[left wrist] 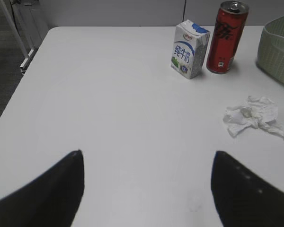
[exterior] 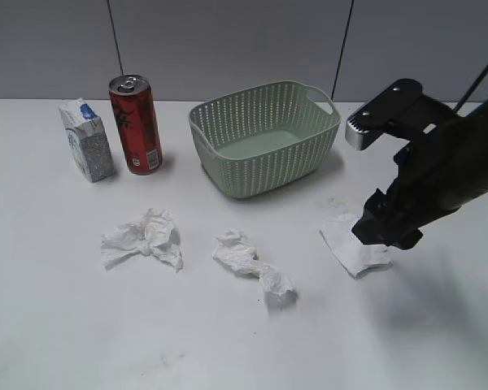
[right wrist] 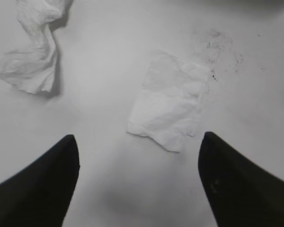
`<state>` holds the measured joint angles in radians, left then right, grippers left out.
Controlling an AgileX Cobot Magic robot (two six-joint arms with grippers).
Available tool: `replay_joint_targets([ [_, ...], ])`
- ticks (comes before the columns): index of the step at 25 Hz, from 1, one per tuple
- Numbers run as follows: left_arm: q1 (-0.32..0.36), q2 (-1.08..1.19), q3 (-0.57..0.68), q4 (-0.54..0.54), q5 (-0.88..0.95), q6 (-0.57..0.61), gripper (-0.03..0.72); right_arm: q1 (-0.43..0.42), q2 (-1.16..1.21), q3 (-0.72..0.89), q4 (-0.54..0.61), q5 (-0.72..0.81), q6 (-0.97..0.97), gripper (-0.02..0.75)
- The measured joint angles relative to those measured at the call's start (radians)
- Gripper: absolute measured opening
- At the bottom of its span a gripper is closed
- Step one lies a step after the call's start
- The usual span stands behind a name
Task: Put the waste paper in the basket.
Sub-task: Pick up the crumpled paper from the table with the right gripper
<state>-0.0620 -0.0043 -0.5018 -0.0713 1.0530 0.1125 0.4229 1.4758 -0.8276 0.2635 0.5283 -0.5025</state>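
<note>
Three white waste paper scraps lie on the white table: a crumpled one at the left, a twisted one in the middle, and a flatter one at the right. The sage-green perforated basket stands behind them and looks empty. My right gripper is open and empty, low over the table just short of the flat scrap; the twisted scrap lies to its left. In the exterior view the right arm partly covers the flat scrap. My left gripper is open and empty above bare table; the left scrap is off to its right.
A red drink can and a white-and-blue milk carton stand at the back left; both show in the left wrist view, can and carton. The table's left edge drops off. Dark specks mark the table near the flat scrap.
</note>
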Motion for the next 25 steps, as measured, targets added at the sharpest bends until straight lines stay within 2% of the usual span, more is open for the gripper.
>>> replay_joint_targets([
  [4,0.0,0.0,0.0,0.0,0.0,0.0,0.621,0.014,0.126,-0.064,-0.121,-0.008,0.086,0.593],
  [12,0.0,0.0,0.0,0.0,0.0,0.0,0.592,0.014,0.322,-0.148,-0.187,-0.019,0.162,0.593],
  [17,0.0,0.0,0.0,0.0,0.0,0.0,0.591,0.014,0.377,-0.155,-0.297,-0.097,0.273,0.593],
  [25,0.0,0.0,0.0,0.0,0.0,0.0,0.591,0.014,0.443,-0.161,-0.316,-0.123,0.296,0.592],
])
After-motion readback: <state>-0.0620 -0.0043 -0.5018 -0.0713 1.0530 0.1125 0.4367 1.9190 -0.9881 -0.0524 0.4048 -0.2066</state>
